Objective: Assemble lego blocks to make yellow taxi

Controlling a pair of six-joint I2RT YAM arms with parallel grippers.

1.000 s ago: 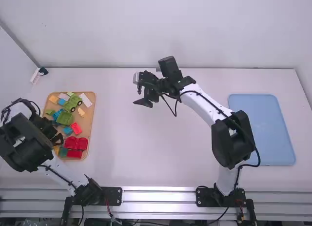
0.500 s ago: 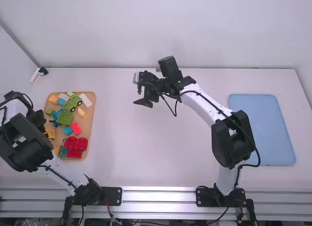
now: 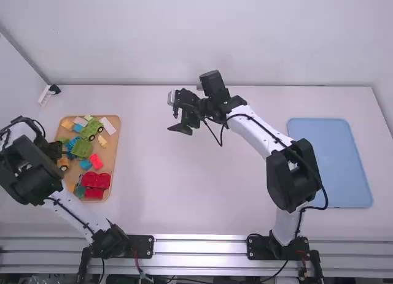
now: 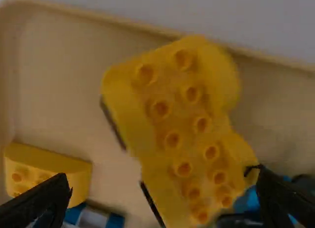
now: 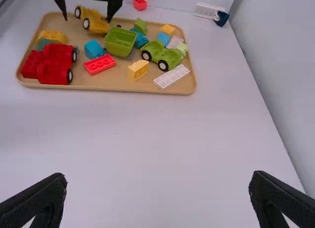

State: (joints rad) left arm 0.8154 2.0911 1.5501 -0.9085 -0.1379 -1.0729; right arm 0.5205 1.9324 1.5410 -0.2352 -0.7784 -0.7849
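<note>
In the high view, 1 tray (image 3: 115, 160) sits at frame left, bearing 1 yellow car (image 3: 63, 163) at its left side, 1 green car (image 3: 91, 130) and 1 green wagon (image 3: 81, 148). My left arm bends at the left edge, claw (image 3: 58, 151) near the yellow car, 2 fingers apart. My right arm slants to upper middle, claw (image 3: 174, 122) spread.

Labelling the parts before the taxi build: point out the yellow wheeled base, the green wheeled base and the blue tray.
Yellow wheeled base (image 4: 170, 122): left wrist view, its studded top.
Green wheeled base (image 5: 160, 53): right wrist view, middle of its body.
Blue tray (image 3: 330, 164): high view, its flat surface.
</note>
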